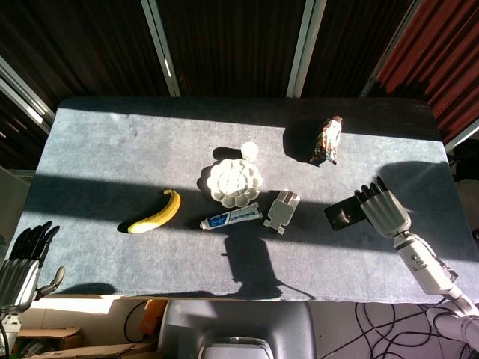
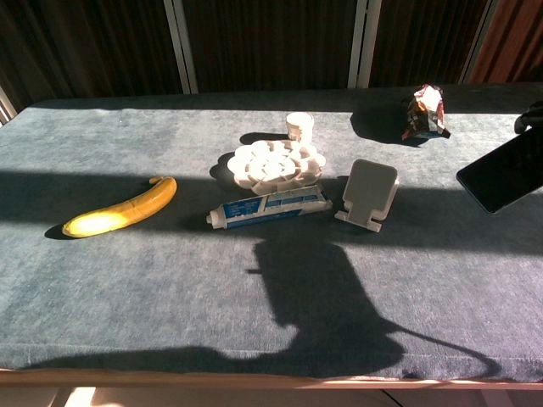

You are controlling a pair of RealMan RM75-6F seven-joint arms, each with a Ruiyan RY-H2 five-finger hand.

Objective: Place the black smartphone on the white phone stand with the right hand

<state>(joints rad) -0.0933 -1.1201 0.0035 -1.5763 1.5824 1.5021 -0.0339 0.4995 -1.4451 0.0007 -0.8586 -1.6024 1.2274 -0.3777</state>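
Observation:
My right hand (image 1: 382, 211) holds the black smartphone (image 1: 344, 215) lifted above the table's right side, to the right of the white phone stand (image 1: 281, 211). In the chest view the tilted phone (image 2: 503, 171) enters from the right edge, with only fingertips (image 2: 531, 114) of that hand showing. There the stand (image 2: 369, 194) is upright on the cloth, with nothing on it. My left hand (image 1: 19, 265) hangs off the table's near left corner with fingers apart, holding nothing.
A toothpaste tube (image 1: 230, 218) lies left of the stand. Behind it are a white flower-shaped tray (image 1: 234, 180) and a small white cup (image 1: 249, 151). A banana (image 1: 156, 213) lies further left, and a snack packet (image 1: 328, 140) stands at the back right.

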